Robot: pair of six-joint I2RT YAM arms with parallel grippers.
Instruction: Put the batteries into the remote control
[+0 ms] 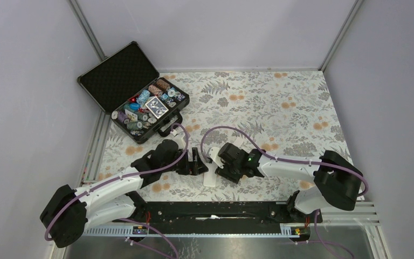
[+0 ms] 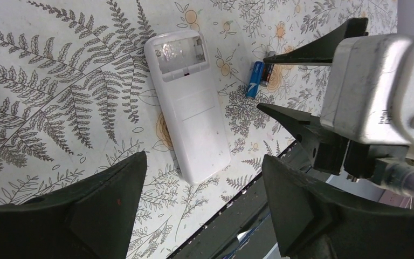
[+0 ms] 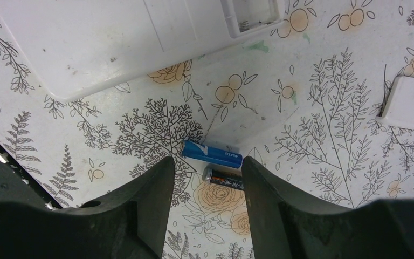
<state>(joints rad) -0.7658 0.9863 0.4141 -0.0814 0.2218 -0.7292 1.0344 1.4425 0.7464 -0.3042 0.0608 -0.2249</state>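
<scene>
The white remote control (image 2: 191,116) lies back up on the flowered cloth, its battery bay open and empty at the far end; it also shows in the top view (image 1: 210,177) and the right wrist view (image 3: 102,43). Two batteries lie side by side on the cloth beside it: a blue battery (image 3: 212,154) (image 2: 254,80) and a dark battery (image 3: 222,177) (image 2: 266,73). My right gripper (image 3: 207,167) (image 1: 222,162) hovers open just over them, holding nothing; one finger hides the dark battery's end. My left gripper (image 2: 205,202) (image 1: 197,162) stands wide open, empty, near the remote's plain end.
A small white battery cover (image 3: 409,102) lies apart on the cloth beyond the batteries. An open black case (image 1: 140,102) of thread spools sits at the back left. The table's dark near edge (image 2: 259,216) runs close to the remote.
</scene>
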